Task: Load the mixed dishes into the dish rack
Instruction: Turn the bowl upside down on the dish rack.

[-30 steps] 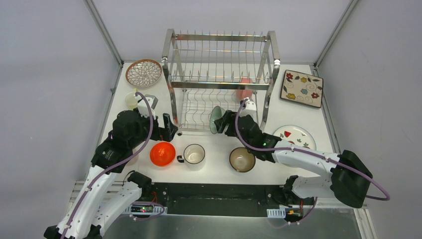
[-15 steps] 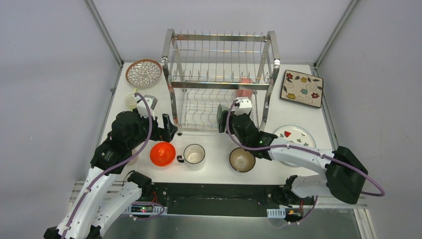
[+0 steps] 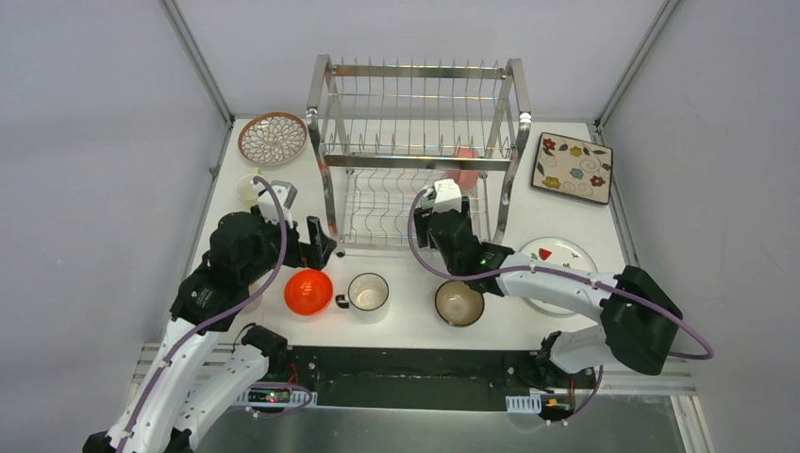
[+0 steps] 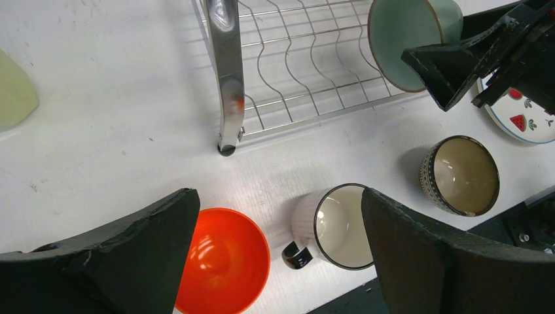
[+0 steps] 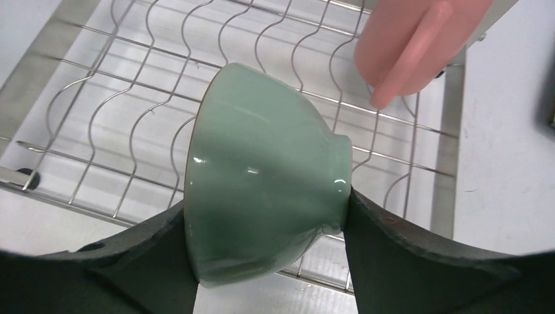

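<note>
**Right arm, change over the last second.** The mint bowl (image 5: 262, 163) has gone from the front edge of the dish rack (image 3: 416, 70) to just over the front part of its lower tier. A second ago its rim showed in front of the rack. From above it is now hidden under the wrist and the upper rails.

**Right jaws.** Clamped on the mint bowl, one finger at the rim side and the other against the foot. The bowl lies on its side, mouth toward the left arm's side, over the wavy wires of the lower tier. Cannot tell whether it touches the wires yet. A pink cup (image 5: 412, 46) sits at the far right corner of the same tier, near the bowl but apart from it.

**Left jaws.** Wide apart, holding nothing, unmoved over the same second. They hover above the orange bowl (image 4: 222, 268) and the white mug (image 4: 337, 226).

**Meaning for the task.** The bowl is still on its way to its place in the rack and not yet released. Judged next step: set it on the wires, spread the jaws, and back out without knocking the pink cup.

**On the desk (image 3: 415, 283), not loaded.**
- orange bowl
- white mug
- brown bowl (image 3: 459, 302)
- strawberry plate (image 3: 557, 253)
- square floral plate (image 3: 572, 167)
- petal plate (image 3: 273, 138)
- pale cup (image 3: 248, 189)

Most of the load remains.
</note>
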